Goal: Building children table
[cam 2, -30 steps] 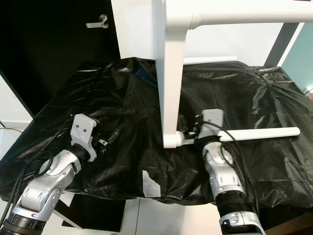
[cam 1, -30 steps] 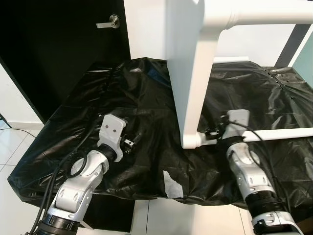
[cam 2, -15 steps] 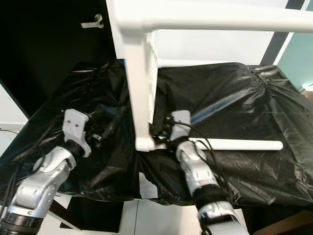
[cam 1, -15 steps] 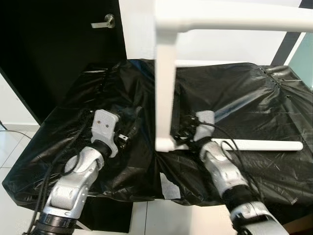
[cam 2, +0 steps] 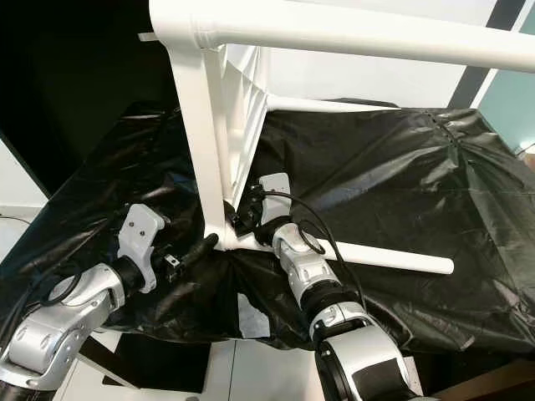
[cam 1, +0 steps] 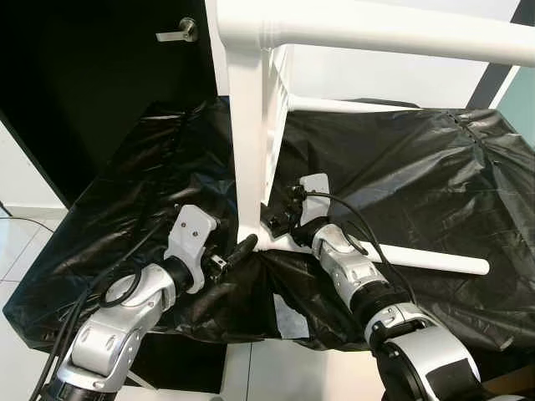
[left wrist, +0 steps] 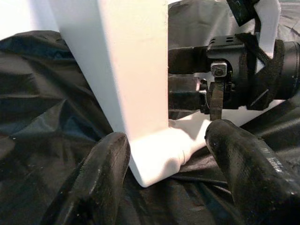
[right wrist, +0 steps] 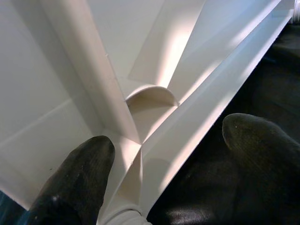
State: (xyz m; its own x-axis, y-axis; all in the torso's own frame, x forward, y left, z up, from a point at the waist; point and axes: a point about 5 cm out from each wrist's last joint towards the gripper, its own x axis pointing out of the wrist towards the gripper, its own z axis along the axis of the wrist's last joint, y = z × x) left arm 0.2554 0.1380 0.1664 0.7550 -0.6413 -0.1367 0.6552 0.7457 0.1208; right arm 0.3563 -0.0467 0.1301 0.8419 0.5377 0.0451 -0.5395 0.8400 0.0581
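The white children's table stands tipped on the black sheet, one corner resting on it and a long rail lying along the sheet to the right. My left gripper is open at that corner. In the left wrist view its fingers stand on either side of the corner without pressing it. My right gripper is at the same corner from the other side, open across the table's ribbed rim, with one finger on the white underside.
The black plastic sheet covers the whole work surface and hangs over its front edge. A pale patch sits on the sheet near the front. A dark door with a lever handle stands at the back left. White floor lies at the left.
The table has swung round and its resting corner has shifted left, the right gripper going with it. My left gripper has stayed nearly in place. The camera has shifted too.
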